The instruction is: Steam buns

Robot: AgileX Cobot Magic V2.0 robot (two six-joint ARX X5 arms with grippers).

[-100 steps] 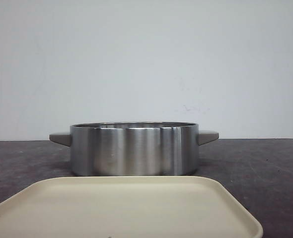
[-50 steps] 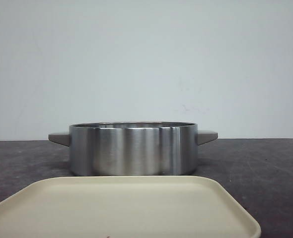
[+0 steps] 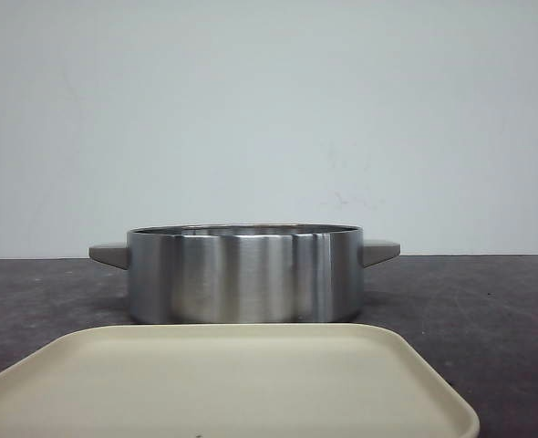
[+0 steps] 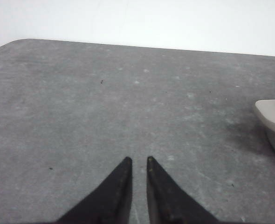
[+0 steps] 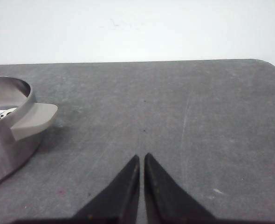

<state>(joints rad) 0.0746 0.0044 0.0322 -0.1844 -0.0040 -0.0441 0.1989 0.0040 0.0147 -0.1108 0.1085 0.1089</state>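
No buns show in any view. A round stainless steel pot (image 3: 242, 278) with grey side handles stands mid-table, and its inside is hidden from the front. My left gripper (image 4: 138, 159) is shut on nothing, low over bare tabletop, with one pot handle (image 4: 270, 112) off to its side. On the pot's other side my right gripper (image 5: 141, 156) is also shut and holds nothing, with the pot (image 5: 7, 135) at the edge of its view.
A cream rectangular tray (image 3: 223, 383) with nothing on it lies in front of the pot, nearest the camera. The dark grey table (image 3: 488, 310) stretches to both sides, and a plain white wall stands behind it.
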